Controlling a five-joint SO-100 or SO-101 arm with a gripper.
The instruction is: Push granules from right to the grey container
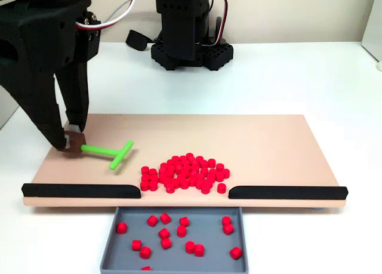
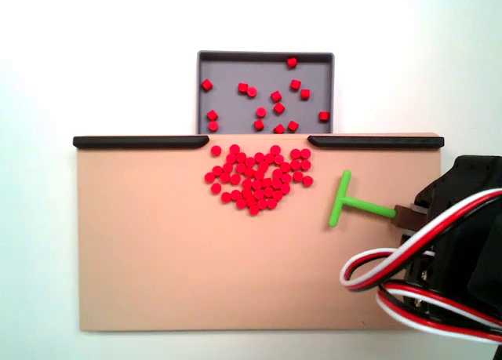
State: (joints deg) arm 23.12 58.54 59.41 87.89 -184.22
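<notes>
Red granules (image 2: 259,180): fifteen in grey container (image 2: 314,60); end effector (image 1: 73,144) clamped on one green pusher (image 1: 113,151).

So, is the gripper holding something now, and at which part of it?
Yes. The gripper holds the green T-shaped stick by the far end of its long stem, where a small brown block sits. The crossbar end points toward the red pellets.

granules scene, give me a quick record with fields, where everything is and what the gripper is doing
granules on board: pile at the gap between the black strips
granules in tray: scattered in grey container
pusher: green T-shaped stick, held just above peach board, clear of the pile
gripper: shut on the stick's handle end
</notes>
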